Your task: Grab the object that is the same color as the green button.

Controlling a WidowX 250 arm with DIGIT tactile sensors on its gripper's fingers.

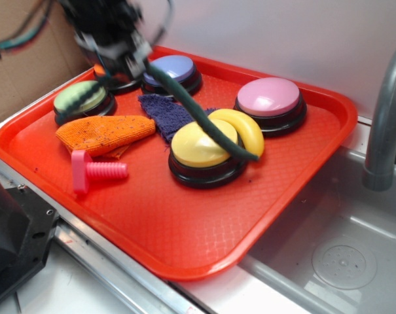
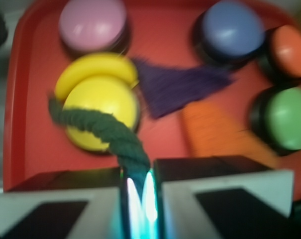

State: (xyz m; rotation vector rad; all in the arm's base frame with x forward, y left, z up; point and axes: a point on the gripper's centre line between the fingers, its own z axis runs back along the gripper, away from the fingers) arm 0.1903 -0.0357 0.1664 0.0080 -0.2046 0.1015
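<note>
in the exterior view the tool (image 1: 131, 62) is hanging over the far left corner of the red tray (image 1: 184, 229), blurred, and it is pinching the dark green rope (image 1: 198, 114) partway along; one length is running away from the tool toward the near right, slanting down across the purple cloth (image 1: 165, 111), and its free end is lying draped over the yellow button (image 1: 201, 149) just beside the yellow banana (image 1: 247, 127), so its long axis is stretching diagonally from the raised, gripped part to the resting tail. the green button (image 1: 81, 98) is sitting just left of and below the tool, with the orange knitted cloth (image 1: 106, 132) and a pink plastic bolt (image 1: 93, 171) nearer the front; the blue button (image 1: 173, 69) and the pink button (image 1: 270, 98) are standing along the far side. in the wrist view the tool's (image 2: 139, 191) two pale fingers (image 2: 200, 199) are pressing together on the rope (image 2: 105, 129), which is rising out of the narrow gap between them and curving up and to the left over the yellow button (image 2: 103, 107); the green button (image 2: 287, 117) is lying well off to the right of that gap, apart from the rope. judging from this, the grab seems made, and any lift will be dragging the tail along that same diagonal, off the yellow dome and possibly brushing the banana (image 2: 93, 69)
</note>
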